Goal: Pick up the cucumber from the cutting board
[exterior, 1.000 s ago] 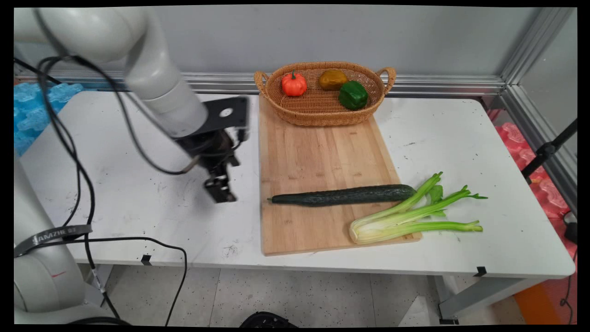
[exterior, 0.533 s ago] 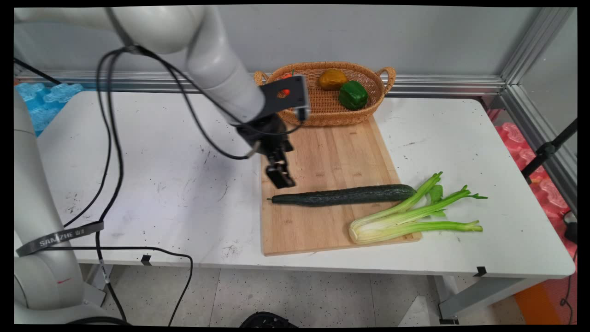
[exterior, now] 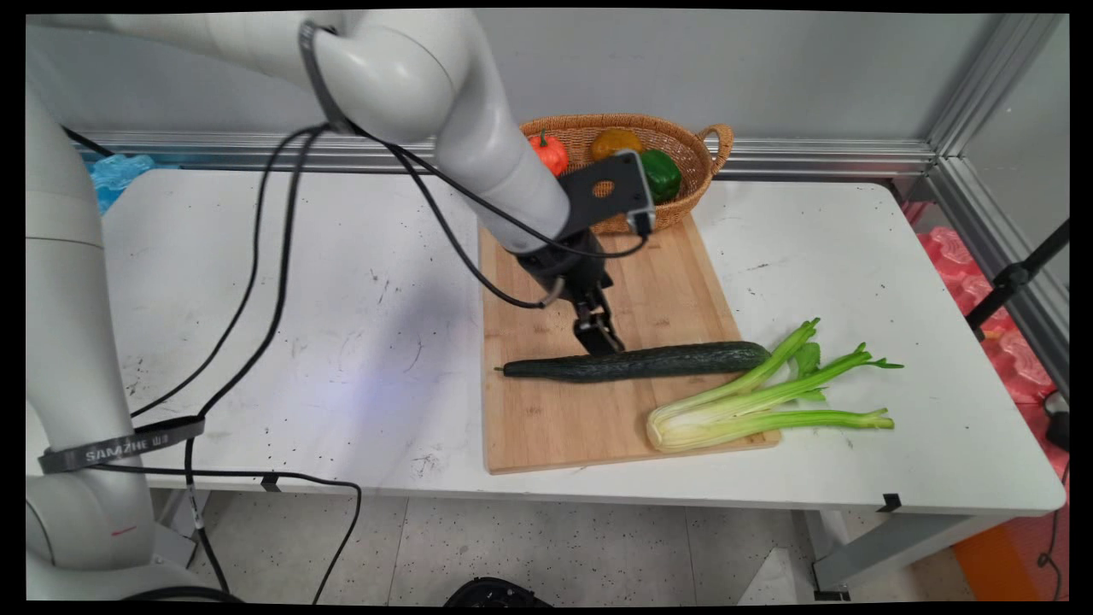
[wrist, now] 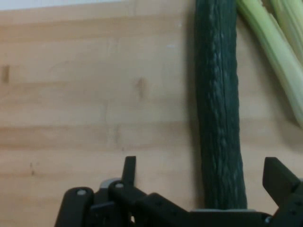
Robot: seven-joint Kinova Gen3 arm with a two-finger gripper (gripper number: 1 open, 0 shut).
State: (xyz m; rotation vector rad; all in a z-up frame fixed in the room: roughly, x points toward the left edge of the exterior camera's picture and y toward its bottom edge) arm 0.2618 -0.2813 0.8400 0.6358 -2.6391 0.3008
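Table (exterior: 256,325), white and scuffed, fills the left of the main view, bare but for black cables (exterior: 256,256) hanging across it from the arm. At centre lies a wooden cutting board (exterior: 546,418), and the gripper (exterior: 601,340) hangs low over its middle, just above the cucumber (exterior: 649,361). The hand view shows the fingers (wrist: 129,169) spread wide, one on each side of the cucumber (wrist: 218,109), which runs between them without either finger visibly touching it. The dark cucumber lies crosswise on the board, in the lower middle of the frame. At upper centre a wicker basket (exterior: 696,184) sits on the board's far end, holding an orange-red pepper (exterior: 551,151), a yellow-brown one (exterior: 611,142) and a green one (exterior: 663,173), all partly behind the arm. To the right, celery stalks (exterior: 760,401) lie half on the board's lower right corner, their leafy ends on the table, close beside the cucumber's right end.
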